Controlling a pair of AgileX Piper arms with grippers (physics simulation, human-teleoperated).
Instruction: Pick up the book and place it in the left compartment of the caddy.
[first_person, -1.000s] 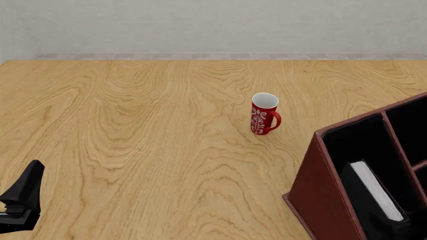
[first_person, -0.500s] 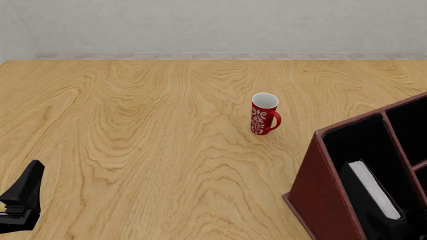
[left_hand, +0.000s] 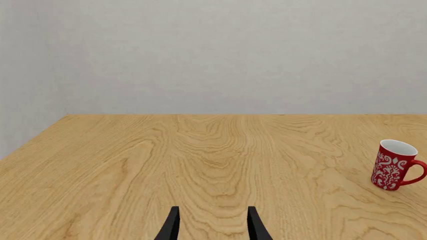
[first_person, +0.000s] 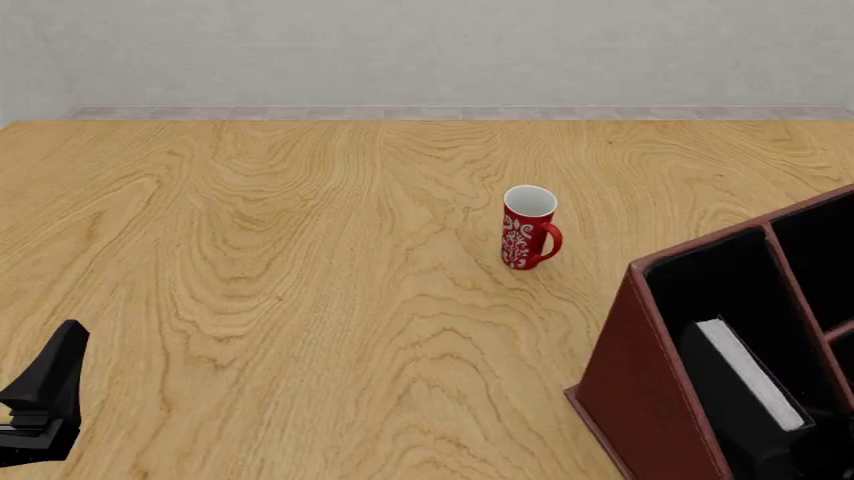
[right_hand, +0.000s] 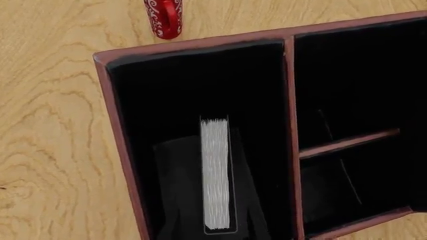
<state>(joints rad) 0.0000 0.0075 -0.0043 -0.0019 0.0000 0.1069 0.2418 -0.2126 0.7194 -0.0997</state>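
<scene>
A: Nearest first. Left gripper (first_person: 40, 400) sits parked at the near-left tabletop (first_person: 267, 300) edge; in its wrist view the fingers stand apart with nothing between them.

B: Right gripper?

A: Over the caddy (first_person: 641, 380), its dark parts blending into the black lining. Can't tell how far open it is or whether it grips the book.

B: The book?

A: The book (right_hand: 215, 175) stands on edge inside the left compartment (right_hand: 180, 100), grey-white pages up. Compared with a second ago it's only tilted slightly in the front view, so I'd judge placement nearly finished, with release and retreat remaining.

B: Beyond that?

A: Red mug (first_person: 529, 228) mid-tabletop, well apart from the caddy, unmoved. White floral pattern on it.

B: Any readable text?

A: None on mug, book or caddy.
</scene>
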